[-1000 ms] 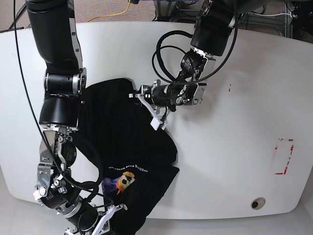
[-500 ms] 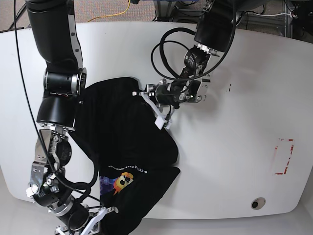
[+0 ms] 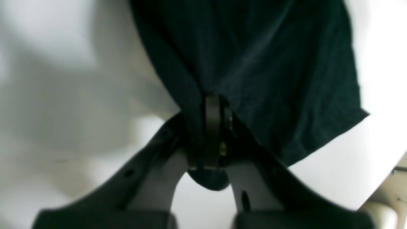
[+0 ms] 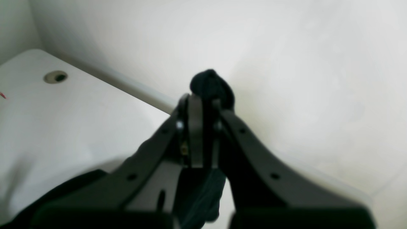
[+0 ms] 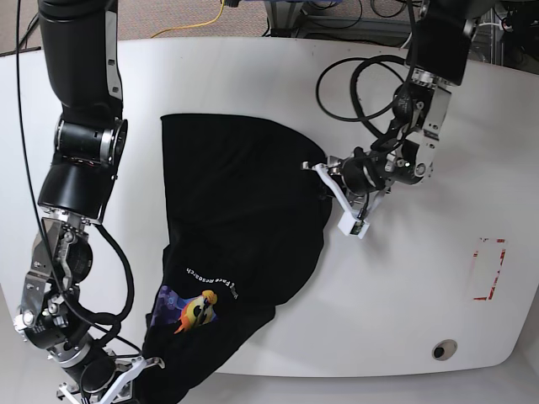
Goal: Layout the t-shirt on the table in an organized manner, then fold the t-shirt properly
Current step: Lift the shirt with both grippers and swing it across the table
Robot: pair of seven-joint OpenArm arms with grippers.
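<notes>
The black t-shirt (image 5: 236, 194) is stretched over the white table (image 5: 421, 278) between my two grippers, its cartoon print (image 5: 195, 310) and white lettering near the front edge. On the base view's right, my left gripper (image 5: 320, 172) is shut on the shirt's right edge. In the left wrist view the left gripper (image 3: 213, 105) pinches a fold of the black t-shirt (image 3: 270, 63). At the lower left, my right gripper (image 5: 145, 367) is shut on the shirt's lower end, off the table's front edge. The right wrist view shows the right gripper (image 4: 203, 105) closed on a bunch of t-shirt (image 4: 210, 84).
A red tape rectangle (image 5: 488, 269) marks the table's right side, with a round metal-ringed hole (image 5: 444, 348) near the front right edge; the hole (image 4: 55, 76) also shows in the right wrist view. Black cables (image 5: 362, 84) loop beside the left arm. A yellow cable lies on the floor behind.
My left gripper has closed on the shirt's edge and pulled it to the right. My right gripper has drawn the lower end down and left, so the shirt is stretched out wider.
</notes>
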